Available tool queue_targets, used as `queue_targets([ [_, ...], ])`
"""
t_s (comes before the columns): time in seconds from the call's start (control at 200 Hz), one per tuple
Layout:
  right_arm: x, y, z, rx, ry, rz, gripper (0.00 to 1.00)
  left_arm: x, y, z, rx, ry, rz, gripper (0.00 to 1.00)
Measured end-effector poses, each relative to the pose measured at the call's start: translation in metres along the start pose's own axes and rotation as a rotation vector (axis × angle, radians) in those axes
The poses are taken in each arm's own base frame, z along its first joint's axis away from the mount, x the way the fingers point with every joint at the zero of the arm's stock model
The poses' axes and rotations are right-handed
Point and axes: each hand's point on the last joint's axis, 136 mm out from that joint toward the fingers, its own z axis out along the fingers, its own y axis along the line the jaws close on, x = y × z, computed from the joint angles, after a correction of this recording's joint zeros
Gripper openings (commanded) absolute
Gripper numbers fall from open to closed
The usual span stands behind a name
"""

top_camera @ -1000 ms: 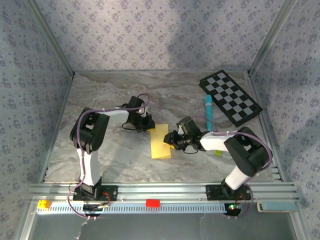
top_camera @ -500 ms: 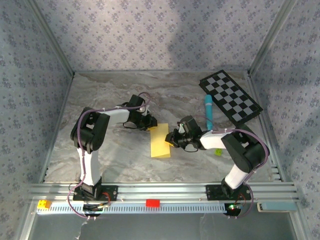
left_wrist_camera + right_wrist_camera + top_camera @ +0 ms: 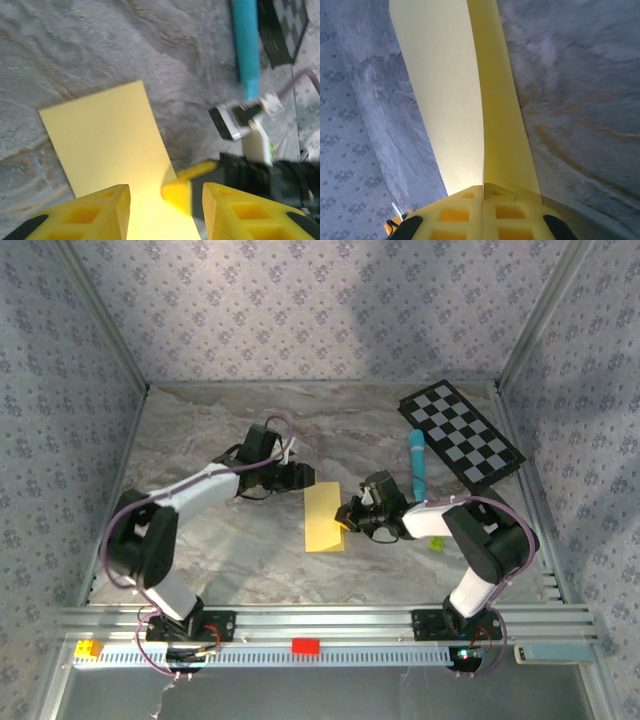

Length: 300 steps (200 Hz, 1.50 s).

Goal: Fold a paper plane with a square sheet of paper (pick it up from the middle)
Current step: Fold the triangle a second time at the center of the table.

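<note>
The square sheet of paper [image 3: 324,516] is plain yellow and lies on the marble table, folded over into a long rectangle. My right gripper [image 3: 346,519] is shut on the paper's right edge. In the right wrist view the two layers [image 3: 451,100] run out from between the closed fingers [image 3: 483,194]. My left gripper [image 3: 299,477] hovers at the paper's far left corner. Its jaws stand open in the left wrist view [image 3: 166,210], with the paper [image 3: 107,135] below them and nothing gripped. A yellow fingertip [image 3: 179,193] of the right gripper shows at the paper's edge.
A light-blue marker [image 3: 416,464] lies just right of the right gripper. The checkered board [image 3: 462,434] sits at the back right. A tiny yellow-green ball [image 3: 437,543] rests by the right arm. Papered walls close in the table on three sides.
My left gripper opened, let go of the paper's far corner and rose well above it. My right gripper closed on the paper's right edge.
</note>
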Motion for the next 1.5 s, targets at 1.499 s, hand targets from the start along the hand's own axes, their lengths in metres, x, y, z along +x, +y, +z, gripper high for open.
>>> queue_targets([
  [1.499, -0.009, 0.008, -0.007, -0.04, -0.003, 0.049, 0.08, 0.143, -0.04, 0.045, -0.429, 0.09, 0.909, 0.66],
])
